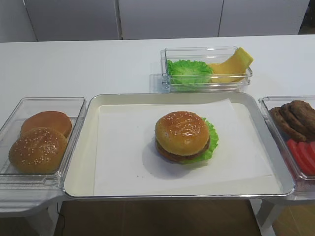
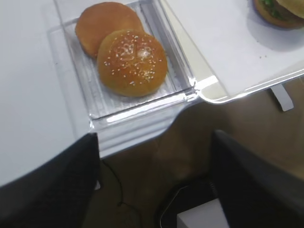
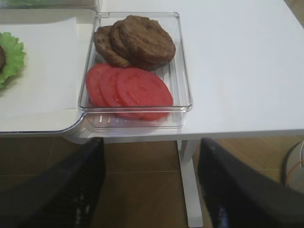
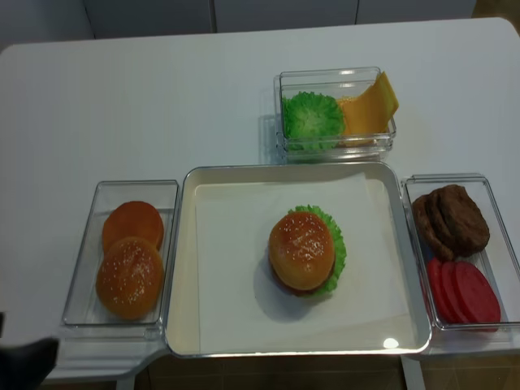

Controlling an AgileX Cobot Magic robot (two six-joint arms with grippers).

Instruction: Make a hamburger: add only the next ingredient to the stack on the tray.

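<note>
The hamburger (image 1: 184,137) sits in the middle of the silver tray (image 1: 83,147) on white paper. A sesame bun top (image 4: 301,249) rests on the stack, with brown patty and frilly green lettuce (image 1: 211,135) showing beneath it. The left wrist view catches only the hamburger's edge (image 2: 278,12) at the top right. My left gripper (image 2: 154,142) is open and empty, above and just past the table's front edge near the bun bin. My right gripper (image 3: 151,145) is also open and empty, above and just past the table edge in front of the patty bin. A dark bit at the lower left (image 4: 20,361) may be the left arm.
Left of the tray, a clear bin (image 1: 15,123) holds a sesame bun (image 1: 38,150) and a smooth bun (image 1: 47,123). Dark patties (image 3: 137,40) and tomato slices (image 3: 130,88) fill the bin on the right. Behind the tray, a third bin (image 1: 206,51) has lettuce and cheese.
</note>
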